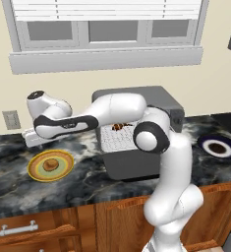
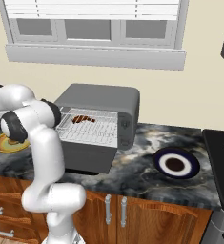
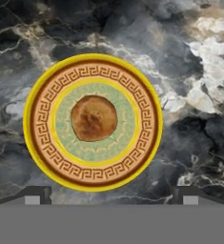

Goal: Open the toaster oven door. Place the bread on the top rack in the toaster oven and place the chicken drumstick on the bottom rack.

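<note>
The toaster oven (image 1: 161, 101) stands at the back of the counter with its door (image 1: 131, 167) folded down flat. A silver wire rack (image 2: 92, 131) is inside the oven, and the chicken drumstick (image 1: 119, 126) lies on it near the back; I cannot tell which level it is. The bread (image 3: 93, 117) sits in the middle of a yellow patterned plate (image 3: 37, 90) left of the oven. My gripper (image 3: 111, 198) hangs open well above the plate, pointing straight down at the bread, with nothing between its fingers. From the left base view the hand (image 1: 36, 140) is just behind the plate.
A blue-rimmed plate (image 2: 175, 164) with a dark centre lies on the counter right of the oven. A stovetop (image 2: 220, 157) borders the far right. The open door reaches close to the counter's front edge. A wall outlet (image 1: 11, 119) sits behind the arm.
</note>
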